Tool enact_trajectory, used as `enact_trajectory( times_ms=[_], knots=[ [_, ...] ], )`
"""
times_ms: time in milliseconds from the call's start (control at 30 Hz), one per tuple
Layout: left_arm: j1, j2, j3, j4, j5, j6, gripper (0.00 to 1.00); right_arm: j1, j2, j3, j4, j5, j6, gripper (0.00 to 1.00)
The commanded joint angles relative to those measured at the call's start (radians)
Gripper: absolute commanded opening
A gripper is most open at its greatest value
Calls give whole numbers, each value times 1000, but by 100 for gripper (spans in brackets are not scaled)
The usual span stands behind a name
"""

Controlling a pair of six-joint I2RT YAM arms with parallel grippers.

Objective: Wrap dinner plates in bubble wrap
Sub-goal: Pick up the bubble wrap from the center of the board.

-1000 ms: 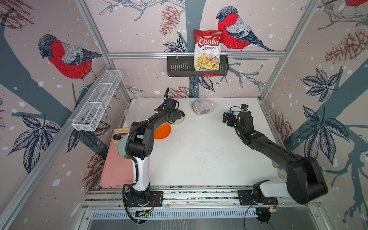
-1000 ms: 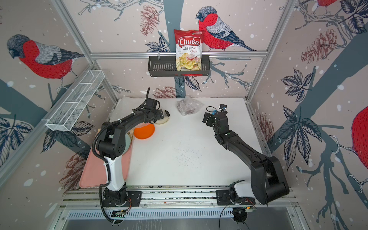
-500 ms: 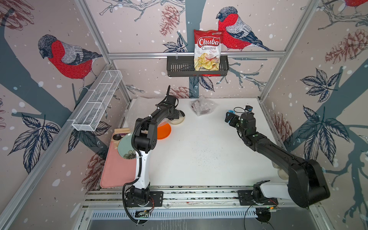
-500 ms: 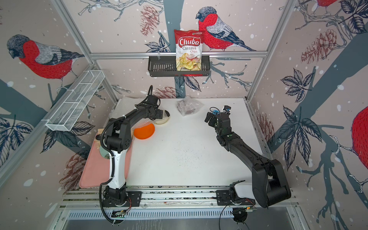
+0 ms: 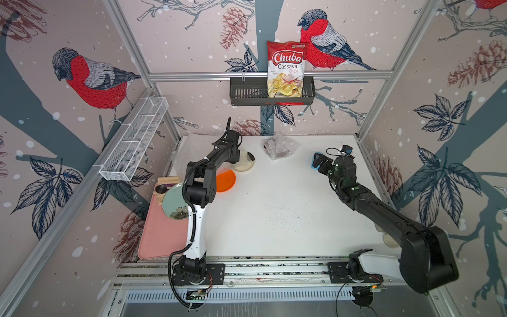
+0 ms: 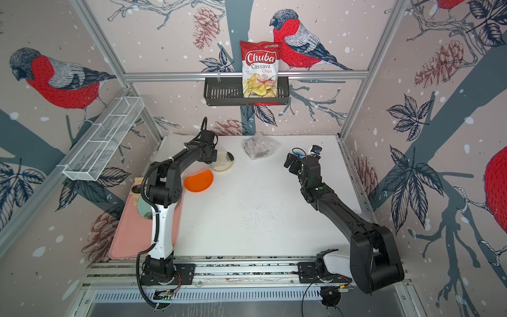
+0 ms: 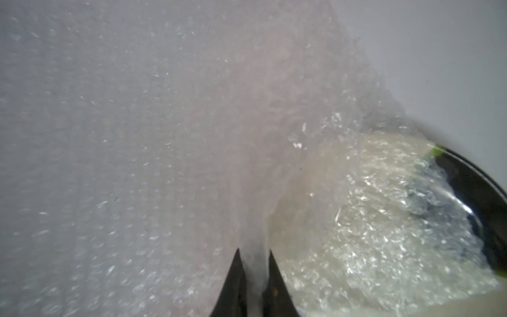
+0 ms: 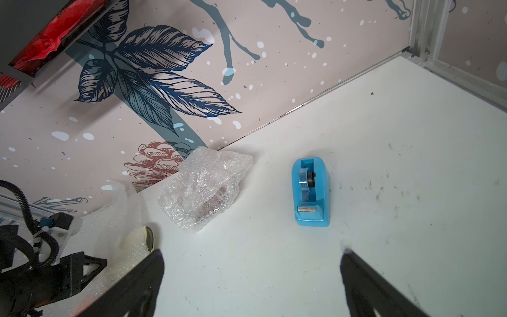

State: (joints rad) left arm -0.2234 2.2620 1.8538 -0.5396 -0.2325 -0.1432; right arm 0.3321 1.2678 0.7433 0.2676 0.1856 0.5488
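White tabletop [image 5: 274, 214] inside a booth of bird-print walls. Left hand [image 7: 254, 251] was out at the far left corner, jaws nearly closed and pinching a raised fold of the bubble wrap [image 7: 137, 137]. The sheet lay beside the cream plate [image 5: 244, 164] and lapped over part of it; the dark rim showed bare on one side. Right hand [image 8: 252, 251] was spread wide and empty, above the tabletop near the blue tape dispenser [image 8: 311, 192].

Judged step: drawing the sheet over the cream plate. It would go best as a low, slow pull across the plate, so the thin fold does not slip from the pinch and the plate does not skid. The right hand could steady the plate.

Around: orange plate [image 5: 226, 181], unwrapped, just beside the cream one and partly under the left forearm, so liable to be brushed. Wrapped bundle [image 5: 278, 148] with something dark inside, near the back wall. Pale green plate [image 5: 172, 204] on the pink tray [image 5: 162, 238], off to the side.
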Motion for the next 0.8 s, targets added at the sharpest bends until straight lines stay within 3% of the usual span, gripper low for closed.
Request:
enact_trajectory(
  times_ms=[0, 67, 200, 400, 467, 600, 767],
  knots=[
    [2, -60, -14, 46, 14, 2, 12, -3, -11, -9, 14, 15, -1, 99],
    [1, -75, -5, 36, -3, 9, 0, -5, -10, -11, 13, 19, 4, 99],
    [1, -111, 14, -5, -42, 6, 0, -10, -10, -14, 3, 28, 17, 99],
    [-46, -349, -101, -20, -32, -91, 0, -95, -89, -65, -39, -45, 50, 99],
    [-124, -431, -152, -41, -24, -104, 0, -153, -123, -94, -47, -142, 43, 99],
    [-311, -528, -304, -32, 25, -214, 0, -252, -175, -102, -168, -197, 48, 99],
    [-538, -476, -442, 3, 129, -423, 0, -388, -248, -136, -237, -325, 30, 99]
  ],
)
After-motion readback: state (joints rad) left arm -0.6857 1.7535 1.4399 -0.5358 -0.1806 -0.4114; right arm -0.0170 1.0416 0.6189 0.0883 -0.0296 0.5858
